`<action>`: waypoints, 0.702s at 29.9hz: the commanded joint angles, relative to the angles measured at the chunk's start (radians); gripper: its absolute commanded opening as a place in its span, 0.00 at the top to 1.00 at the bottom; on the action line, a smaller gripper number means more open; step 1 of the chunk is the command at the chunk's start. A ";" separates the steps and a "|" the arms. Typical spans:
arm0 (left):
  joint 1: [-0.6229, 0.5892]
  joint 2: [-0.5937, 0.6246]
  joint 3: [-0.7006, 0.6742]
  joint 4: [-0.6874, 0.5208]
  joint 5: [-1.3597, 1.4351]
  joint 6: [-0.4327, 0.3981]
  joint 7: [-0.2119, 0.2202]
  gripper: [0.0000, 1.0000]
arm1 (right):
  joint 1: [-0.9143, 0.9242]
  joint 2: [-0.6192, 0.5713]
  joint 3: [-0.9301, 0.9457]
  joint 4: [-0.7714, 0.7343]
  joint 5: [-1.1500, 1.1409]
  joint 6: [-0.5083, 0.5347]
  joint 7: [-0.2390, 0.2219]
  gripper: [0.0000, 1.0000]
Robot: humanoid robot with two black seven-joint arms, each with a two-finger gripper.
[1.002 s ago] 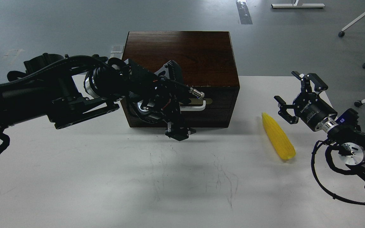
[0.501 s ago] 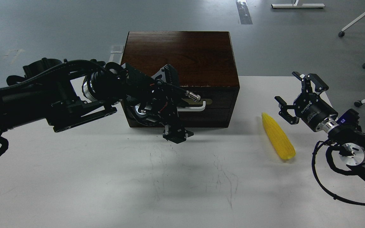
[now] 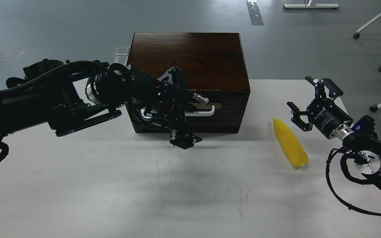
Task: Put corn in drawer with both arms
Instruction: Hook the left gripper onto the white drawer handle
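Corn [image 3: 290, 142] lies on the worktop [image 3: 111, 185] right of the closed drawer [image 3: 210, 109], just beside the right gripper [image 3: 309, 102], whose fingers are spread. It looks light, stiff and rounded, likely to roll, so grasping across its thick middle seems safest. Whether the left gripper [image 3: 184, 140], hanging near the drawer front, is apart or together, I cannot tell.

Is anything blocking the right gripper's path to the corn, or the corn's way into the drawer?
Nothing lies between the open right gripper and the yellow corn cob on the white table. The drawer of the dark brown wooden box is shut, so the corn cannot go in yet.
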 commanded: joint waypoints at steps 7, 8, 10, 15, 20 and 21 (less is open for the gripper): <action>0.001 0.000 0.001 0.003 0.000 0.000 0.000 0.02 | -0.003 -0.004 0.000 0.000 0.000 0.000 0.000 0.00; 0.001 0.000 0.001 0.003 0.000 0.000 0.000 0.02 | -0.003 -0.004 0.000 0.000 0.000 0.000 0.000 0.00; 0.007 0.000 0.001 0.003 0.000 0.000 0.000 0.02 | -0.003 -0.003 0.000 0.000 0.000 0.000 0.000 0.00; 0.020 0.000 0.003 0.001 0.000 0.000 0.000 0.02 | -0.003 -0.004 0.000 0.001 0.000 0.000 0.000 0.00; 0.021 0.000 0.006 -0.019 0.000 0.000 0.000 0.02 | -0.003 -0.006 0.000 0.001 0.000 0.000 0.000 0.00; 0.021 -0.001 0.013 -0.023 0.000 0.000 0.000 0.02 | -0.003 -0.004 0.000 0.001 0.000 0.000 0.000 0.00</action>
